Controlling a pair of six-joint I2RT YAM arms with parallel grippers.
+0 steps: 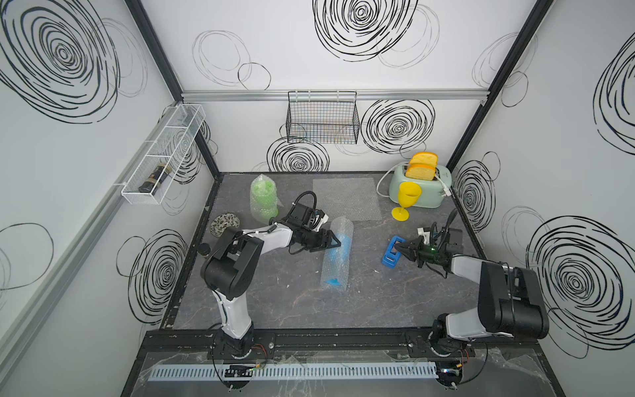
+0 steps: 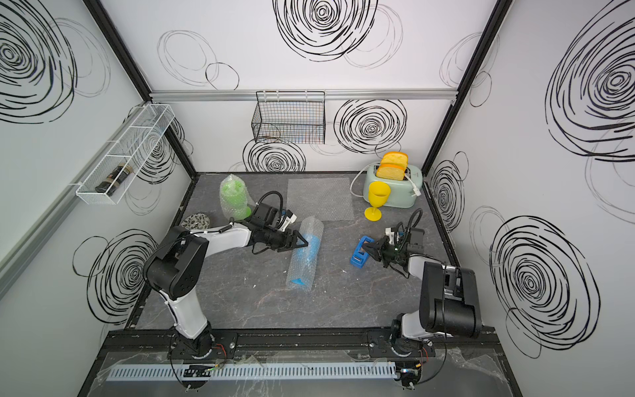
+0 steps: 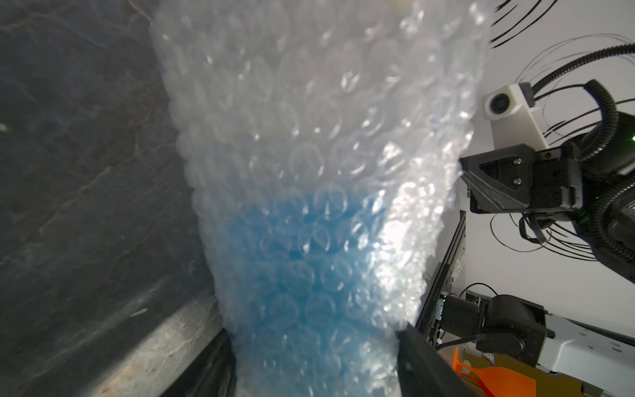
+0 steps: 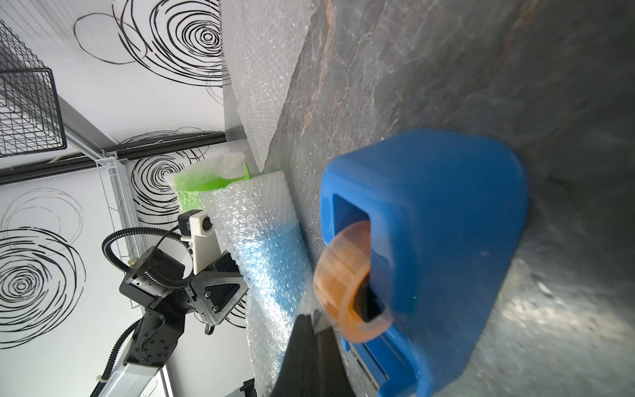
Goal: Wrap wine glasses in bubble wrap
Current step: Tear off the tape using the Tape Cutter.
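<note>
Dark marbled stone covers the bench point(image 1: 378, 302) inside a white booth scrawled with black spirals. At centre the blue goblet point(image 1: 338, 251) lies on its side, rolled in bubble wrap point(image 1: 340, 227), foot toward me. My left tool point(image 1: 336, 242) meets the roll's side at the bowl. Its fingers point(image 3: 422, 364) are set wide and closed on the bundle, with film pressed against both. Well apart to the right, my right tool point(image 1: 398, 246) is pressed together at the tape roll of the blue tape dispenser point(image 1: 390, 257); whether it pinches tape, I cannot tell. At rear left the green goblet point(image 1: 264, 197) stands wrapped. A flat sheet point(image 1: 347, 201) of wrap lies at the rear, and the bare yellow goblet point(image 1: 405, 201) stands upright just before the toaster point(image 1: 427, 196).
</note>
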